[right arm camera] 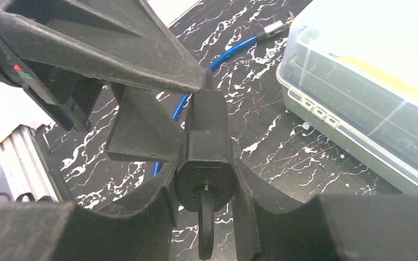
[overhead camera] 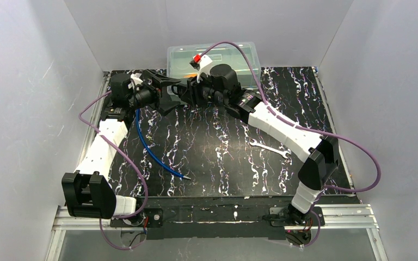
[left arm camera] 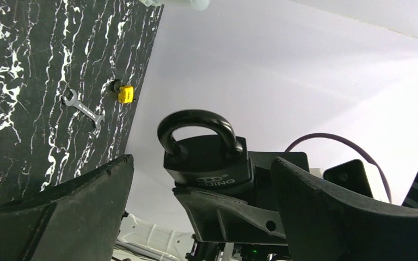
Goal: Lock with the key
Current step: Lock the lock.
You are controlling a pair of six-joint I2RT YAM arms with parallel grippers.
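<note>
The left arm [overhead camera: 100,147] runs from its base at seven o'clock of the tabletop [overhead camera: 217,163] up to eleven, wrist turned toward three. The left hand [left arm camera: 200,163] gapes wide. The right arm [overhead camera: 283,130], bent at four o'clock, reaches toward twelve, and the right hand [right arm camera: 204,174] is clamped on the padlock [left arm camera: 207,157], facing the left hand.

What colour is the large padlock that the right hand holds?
The padlock is black, body and shackle alike; the left wrist view shows it best.
</note>
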